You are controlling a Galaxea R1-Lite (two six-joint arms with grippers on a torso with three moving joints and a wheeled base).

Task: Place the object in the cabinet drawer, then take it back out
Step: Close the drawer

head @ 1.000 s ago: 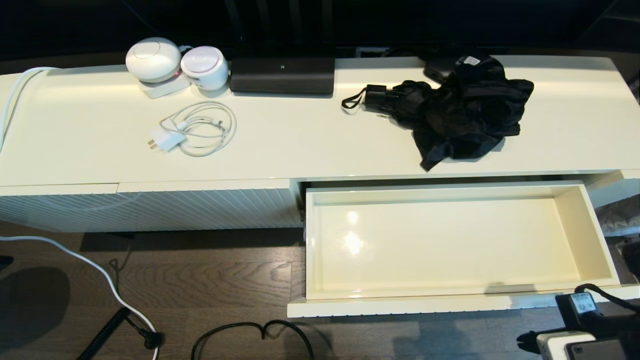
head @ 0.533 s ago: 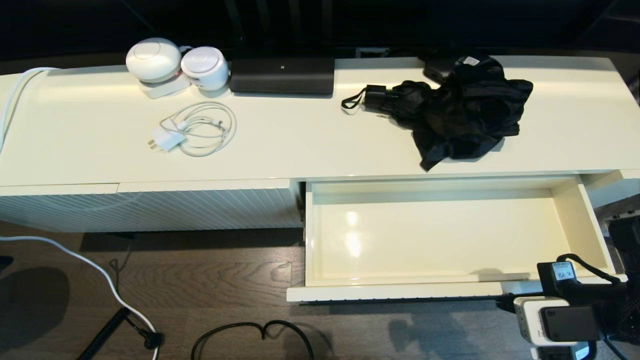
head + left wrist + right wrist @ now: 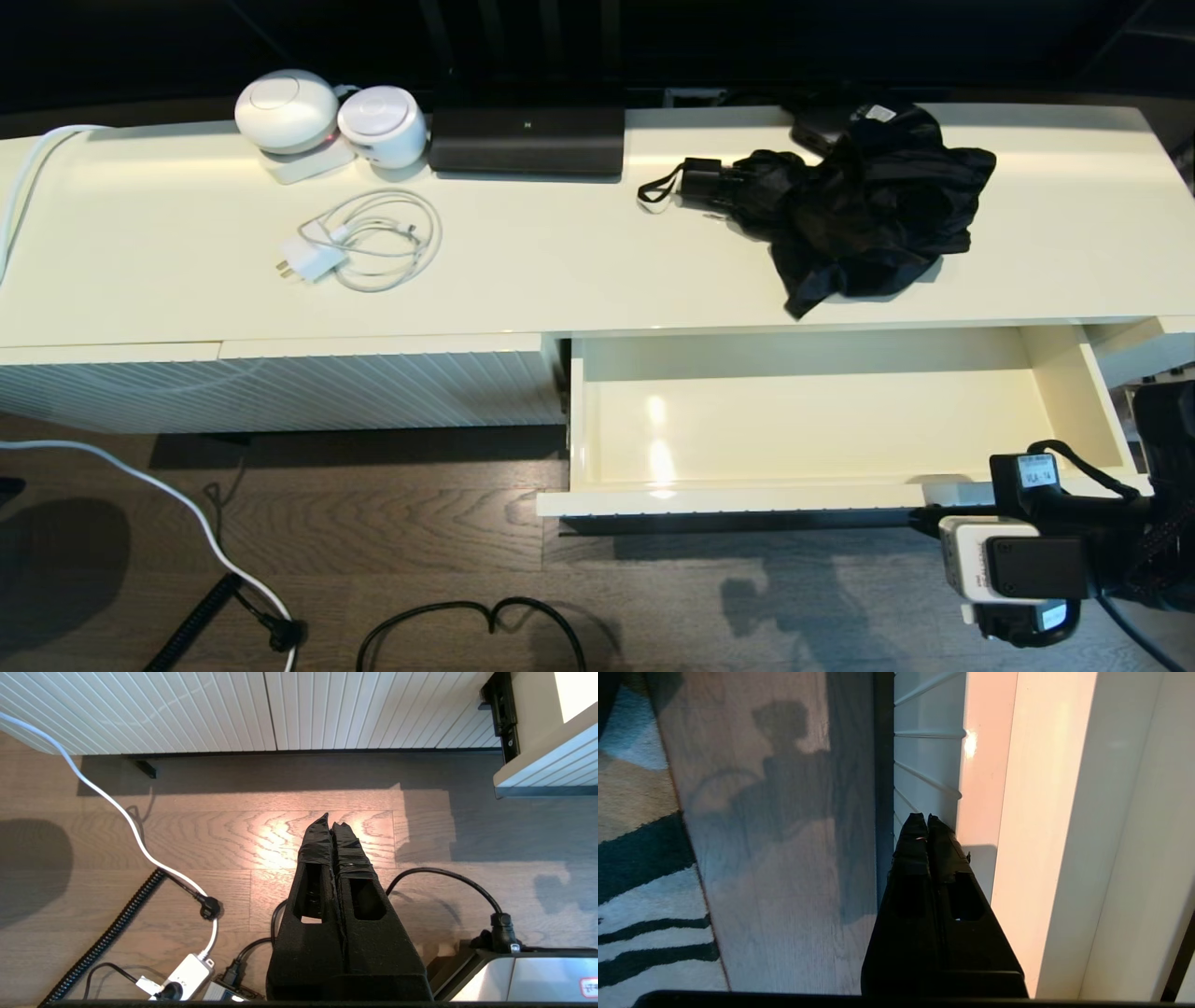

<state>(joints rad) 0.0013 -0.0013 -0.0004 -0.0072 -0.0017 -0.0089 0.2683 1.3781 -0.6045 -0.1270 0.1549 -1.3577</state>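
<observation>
Cream drawer (image 3: 803,425) now sits further in than a second ago, pushed at its front right corner by the right gripper (image 3: 923,820), fingers pressed together. Umbrella (image 3: 845,210) lies atop the cabinet (image 3: 560,271), so the task's close is near. Left gripper (image 3: 332,823), also pressed together, is parked over the floor.

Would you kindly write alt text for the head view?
A wide cream-white ribbed drawer stands partly open and empty, the shut right gripper against its front. The black folding umbrella lies on the cream cabinet top behind it.
</observation>
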